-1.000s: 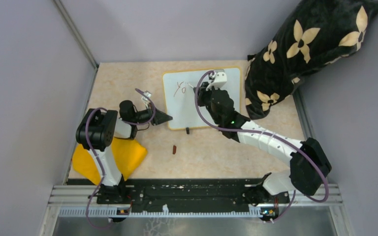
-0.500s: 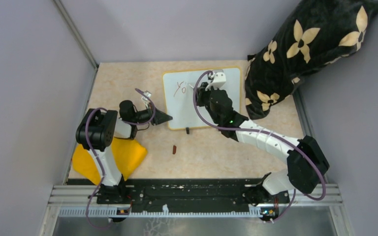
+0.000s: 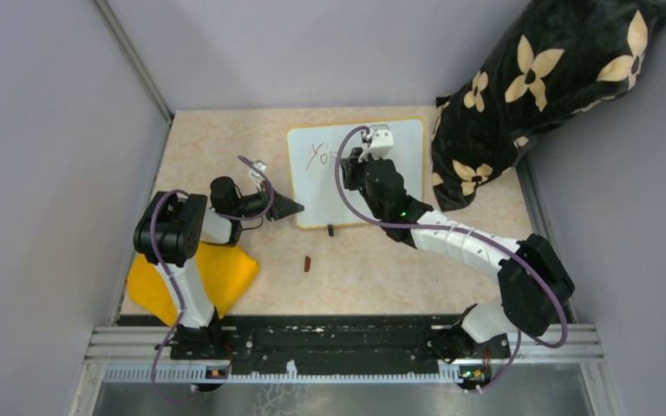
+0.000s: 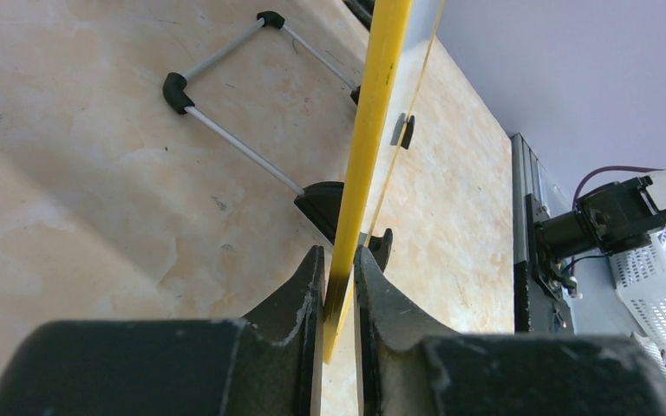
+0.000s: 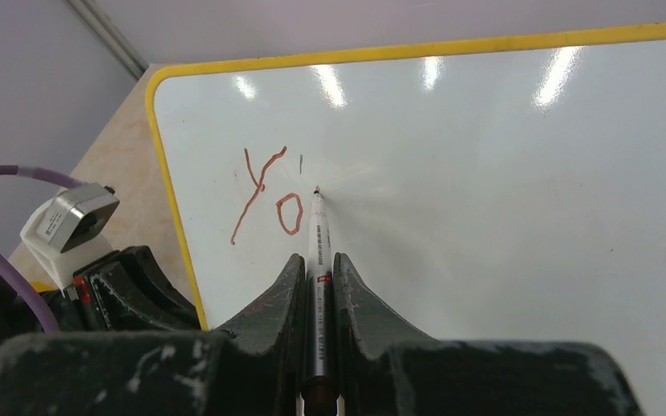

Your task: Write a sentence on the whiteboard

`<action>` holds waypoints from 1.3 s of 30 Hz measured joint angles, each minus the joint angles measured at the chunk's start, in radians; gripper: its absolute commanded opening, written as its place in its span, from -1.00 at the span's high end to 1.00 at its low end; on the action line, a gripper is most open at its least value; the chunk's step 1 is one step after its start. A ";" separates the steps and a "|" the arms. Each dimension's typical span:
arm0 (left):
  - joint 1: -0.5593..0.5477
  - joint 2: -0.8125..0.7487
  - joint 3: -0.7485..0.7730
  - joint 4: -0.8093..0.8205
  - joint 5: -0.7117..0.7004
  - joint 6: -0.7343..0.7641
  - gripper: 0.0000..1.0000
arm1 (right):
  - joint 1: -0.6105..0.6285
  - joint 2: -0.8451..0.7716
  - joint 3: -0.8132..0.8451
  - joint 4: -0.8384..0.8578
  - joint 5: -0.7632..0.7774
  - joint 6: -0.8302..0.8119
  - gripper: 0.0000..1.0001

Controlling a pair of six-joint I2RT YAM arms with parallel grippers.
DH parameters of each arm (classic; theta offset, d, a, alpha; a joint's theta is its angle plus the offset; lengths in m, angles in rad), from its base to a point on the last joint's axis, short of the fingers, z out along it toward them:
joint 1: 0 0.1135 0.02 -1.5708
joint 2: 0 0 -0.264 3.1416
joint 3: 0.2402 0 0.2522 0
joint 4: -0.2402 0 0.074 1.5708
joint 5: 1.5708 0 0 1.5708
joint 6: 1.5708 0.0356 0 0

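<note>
Overhead, the whiteboard [image 3: 321, 195] sits on the bench [image 3: 225, 147] in the upper centre of the frame; it leans on its stand. The left fingers [image 4: 312, 286], nearly closed, pinch the board's yellow edge near its lower left corner. The right fingers [image 5: 290, 286] are clamped on a pen [image 5: 316, 234], whose tip meets the white surface just right of the letters. Of the sentence [image 5: 258, 186], only "Yo" stands written, in reddish strokes at the board's upper left.

By judgement, the step in hand is the first word, so the task is at an early stage. The next move calls for a short curved stroke forming "u" beside the "o", with light, even pressure, while the left grip keeps the board from shifting.

A small brown object [image 3: 308, 263], possibly a cap, lies below the board. A yellow cloth [image 3: 225, 269] occupies the lower left and a dark flowered cushion [image 3: 555, 78] the upper right.
</note>
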 measured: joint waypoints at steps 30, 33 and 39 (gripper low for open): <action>0.000 0.000 0.000 0.000 -0.001 0.000 1.00 | 0.001 -0.052 -0.097 0.007 0.021 0.026 1.00; 0.000 0.000 0.000 0.000 -0.001 0.000 1.00 | -0.003 -0.055 -0.097 0.002 0.027 0.026 1.00; 0.000 0.000 0.000 0.000 -0.001 0.001 1.00 | -0.007 -0.056 -0.096 0.000 0.026 0.024 1.00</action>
